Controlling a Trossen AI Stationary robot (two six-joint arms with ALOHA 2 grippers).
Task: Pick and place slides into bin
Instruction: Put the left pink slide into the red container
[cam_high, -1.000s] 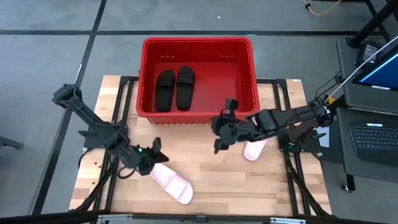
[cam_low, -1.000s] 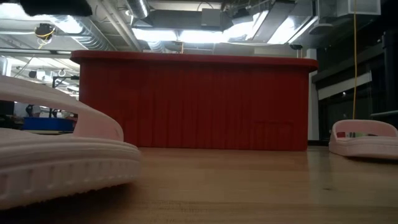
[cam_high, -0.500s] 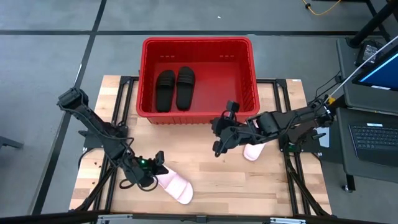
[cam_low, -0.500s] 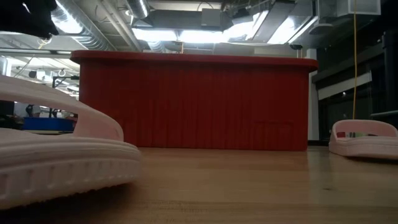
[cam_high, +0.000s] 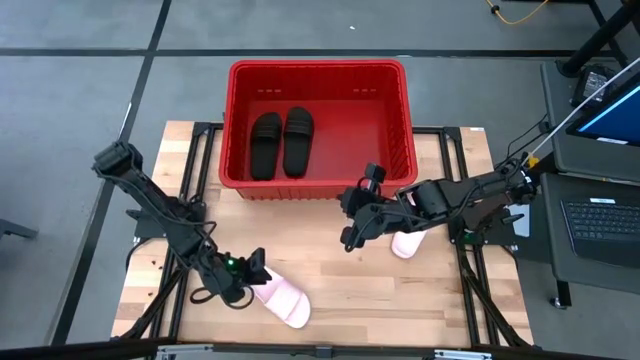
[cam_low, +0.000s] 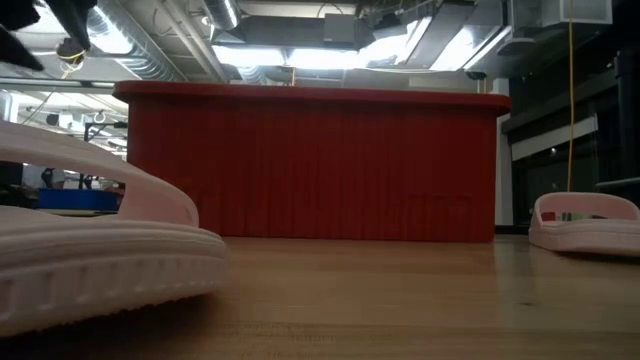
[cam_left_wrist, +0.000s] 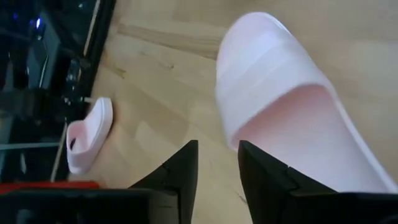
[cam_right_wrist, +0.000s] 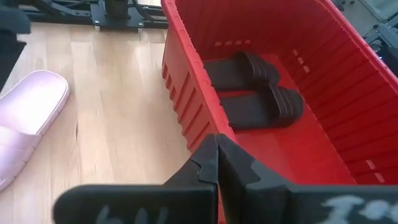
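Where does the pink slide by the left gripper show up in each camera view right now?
High view: pink slide low on the table, beside the left gripper.
Low view: huge at the left edge.
Left wrist view: fills the right half, just beyond the open fingers.
Right wrist view: at the left edge.
Shared landmark: the red bin.

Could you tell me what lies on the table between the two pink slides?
Only bare wooden tabletop lies between the left pink slide and the right pink slide, as the high view shows.
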